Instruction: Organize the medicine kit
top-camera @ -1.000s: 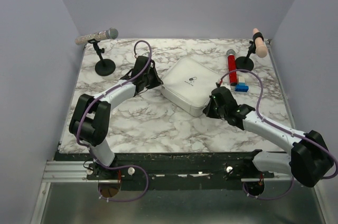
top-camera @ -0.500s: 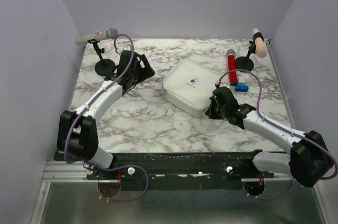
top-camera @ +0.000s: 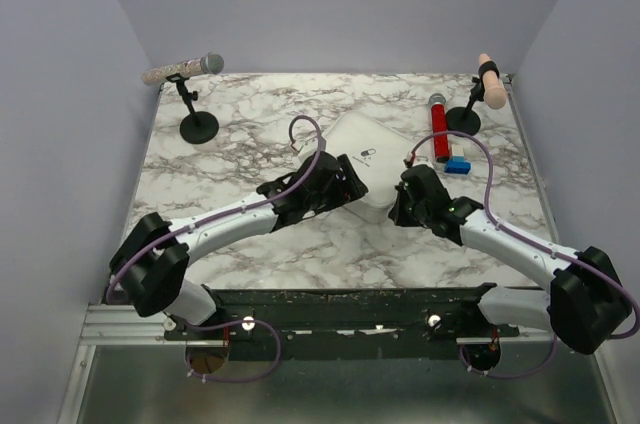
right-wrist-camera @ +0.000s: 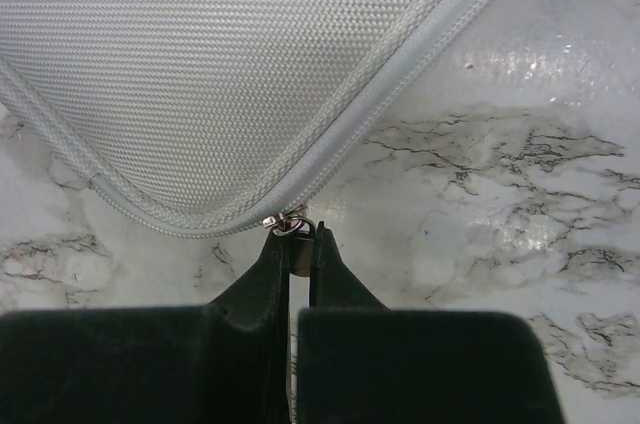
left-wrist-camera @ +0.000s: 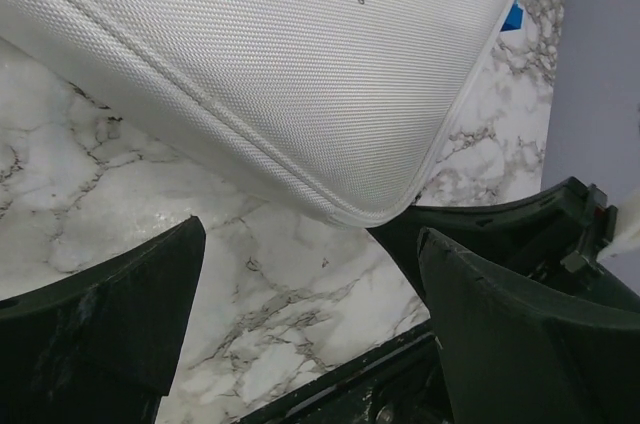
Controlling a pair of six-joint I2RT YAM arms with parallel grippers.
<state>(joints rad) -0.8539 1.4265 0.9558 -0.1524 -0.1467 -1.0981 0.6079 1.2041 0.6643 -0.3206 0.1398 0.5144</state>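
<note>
Mid-bench: medicine kit [top-camera: 385, 149] lies flat on the marble bench [top-camera: 250, 244], lid down, logo up.
- Right tool [top-camera: 404, 206] is at the kit's near corner, fingers pressed together and pinching the zipper pull [right-wrist-camera: 293, 229].
- Left tool [top-camera: 345, 184] is at the kit's near-left edge, fingers spread wide with nothing between them. The kit's corner [left-wrist-camera: 270, 74] sits just ahead of the gap.
- Both tools crowd that same near corner, close together. The left arm's lilac cable [top-camera: 305, 134] loops over the kit's left edge.
- Just right of the kit: red cylinder [top-camera: 439, 129], with blue blocks [top-camera: 457, 164] at its near end.
- Behind the kit to the right: peach rod [top-camera: 487, 81] on a black stand.
- Well left of the kit: speckled rod [top-camera: 183, 69] on another black stand.
</note>
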